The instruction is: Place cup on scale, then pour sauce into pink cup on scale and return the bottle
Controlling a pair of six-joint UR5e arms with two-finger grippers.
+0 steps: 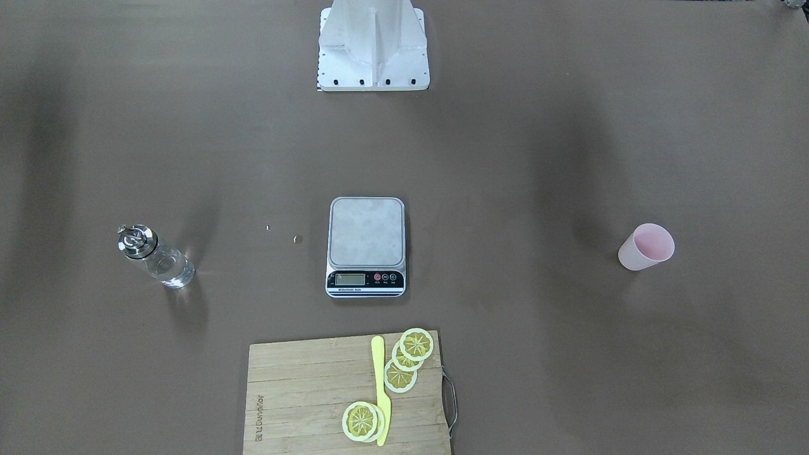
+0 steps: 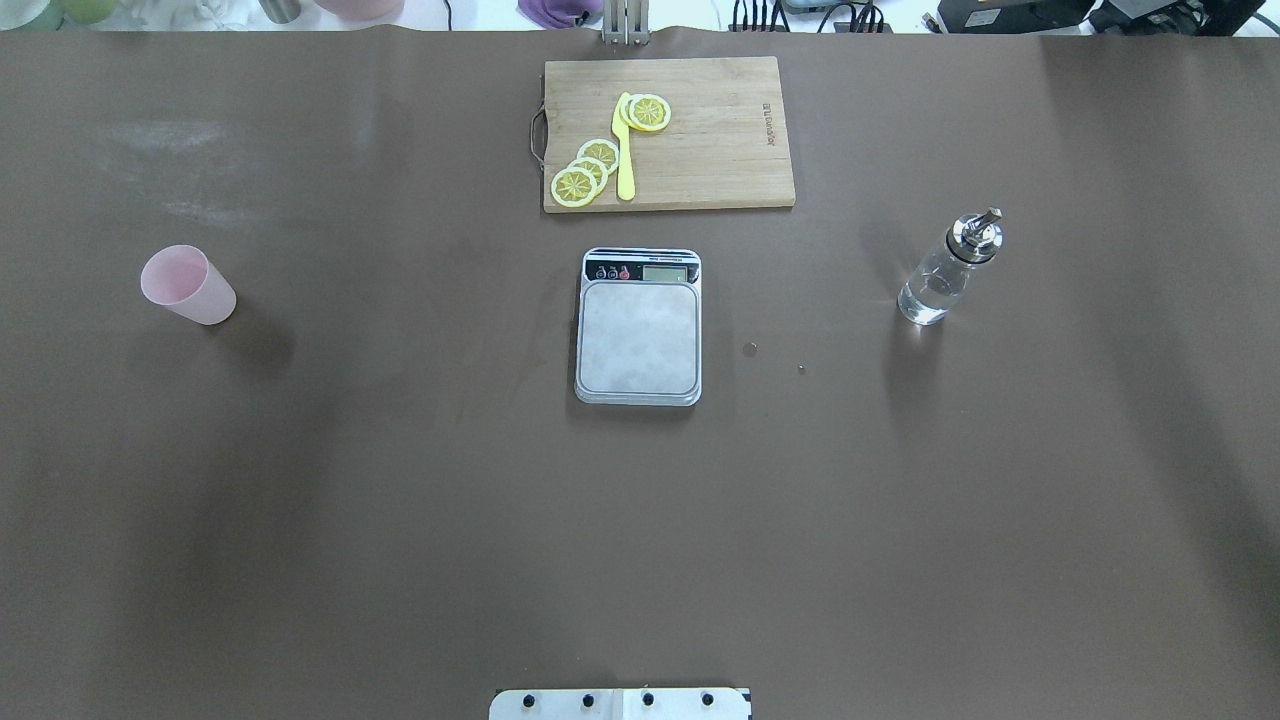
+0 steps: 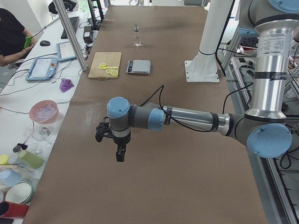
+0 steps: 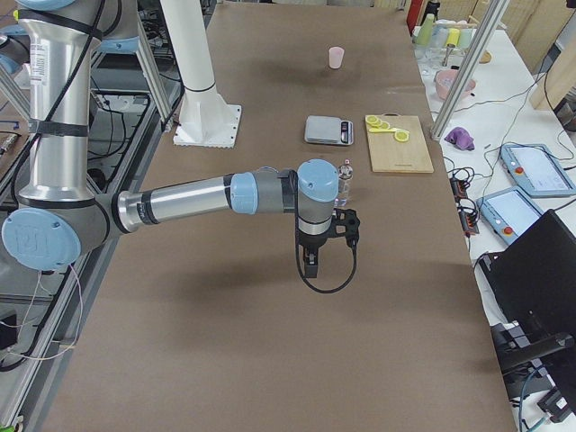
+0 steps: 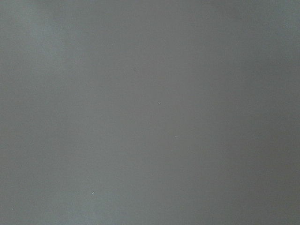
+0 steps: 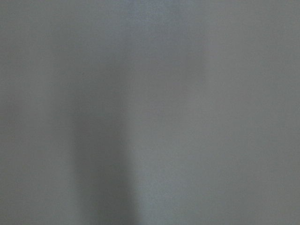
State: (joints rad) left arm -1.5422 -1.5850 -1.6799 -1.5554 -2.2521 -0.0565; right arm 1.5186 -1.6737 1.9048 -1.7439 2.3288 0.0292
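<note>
The pale pink cup (image 1: 646,247) (image 2: 186,285) (image 4: 336,57) stands upright on the brown table, far to the robot's left of the scale (image 1: 366,240) (image 2: 638,338). Nothing rests on the scale's silver platform. The clear glass bottle (image 1: 155,256) (image 2: 944,270) with its silver pourer stands upright to the scale's other side, holding clear sauce. My left gripper (image 3: 120,154) hangs over bare table near the table's left end, and my right gripper (image 4: 310,265) hangs near the right end. Each shows only in a side view, so I cannot tell if it is open or shut. Both wrist views show only bare table.
A wooden cutting board (image 1: 303,392) (image 2: 720,140) with lemon slices (image 2: 585,172) and a yellow knife (image 2: 625,150) lies beyond the scale. The robot's white base (image 1: 373,44) stands at the near edge. Two small droplets (image 2: 750,349) lie between scale and bottle. A person (image 3: 11,37) sits at a side desk.
</note>
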